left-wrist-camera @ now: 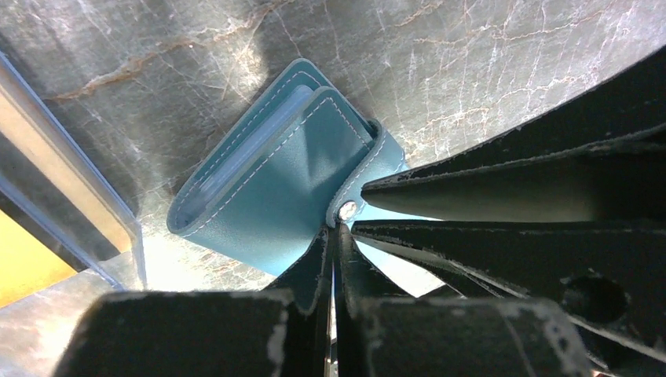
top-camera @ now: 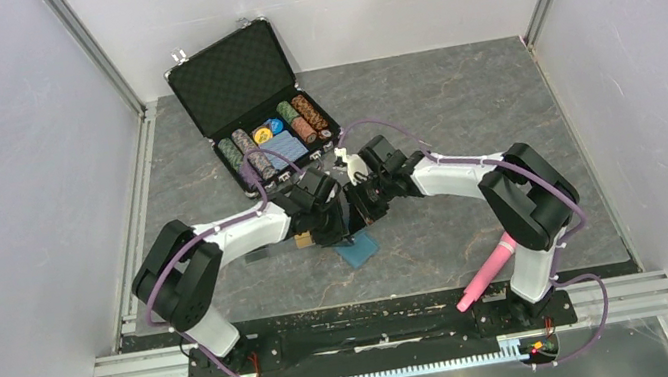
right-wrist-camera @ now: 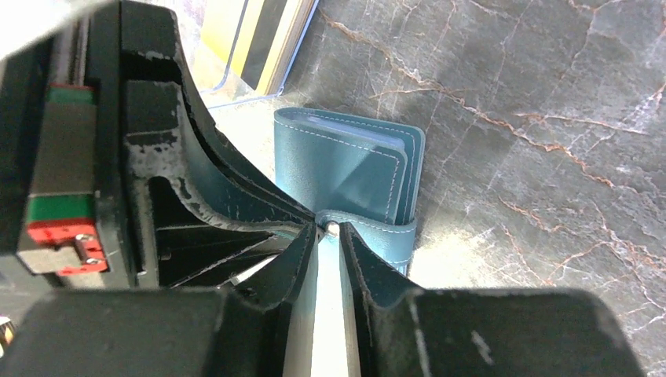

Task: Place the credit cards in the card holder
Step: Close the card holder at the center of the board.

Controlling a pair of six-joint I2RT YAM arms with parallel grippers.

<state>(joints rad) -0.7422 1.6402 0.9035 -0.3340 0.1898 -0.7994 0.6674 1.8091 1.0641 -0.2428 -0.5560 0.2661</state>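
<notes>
1. Card holder [top-camera: 358, 248]: small teal folding wallet. It lies on the grey marbled table [top-camera: 462, 128] at centre, near the open briefcase [top-camera: 252, 110] of chips, on the side toward the arm bases and directly under both wrists. It is folded over with the leaves gaping a little. A closing strap wraps round one edge and ends in a metal snap [left-wrist-camera: 345, 210].
2. Handling, judged: light, soft and floppy, with a thin leather-like skin and stitched edges. Likely to slide or lift whole off the smooth top if pulled from one side only. Not fragile. Best holds are the strap end beside the snap for opening and the cover edge or spine for anchoring.
3. Credit cards [right-wrist-camera: 263, 39]: gold and dark-striped, by the look stiff and slick. They are kept in a clear box [right-wrist-camera: 294, 47] just beside the wallet. None is in a slot as far as shows.
4. Left gripper [left-wrist-camera: 334, 243]: fingers pressed together, apparently nipping the thin cover edge just below the snap.
5. Right gripper [right-wrist-camera: 326, 236]: fingers a sliver apart with the snap tab at their mouth. Whether they pinch it or merely bracket it cannot be told.
6. Pose: left arm [top-camera: 217, 242] and right arm [top-camera: 470, 177] reach forward and fold inward. The forearms converge, the wrists pitch down, and the fingertips meet nose to nose over the strap.
</notes>
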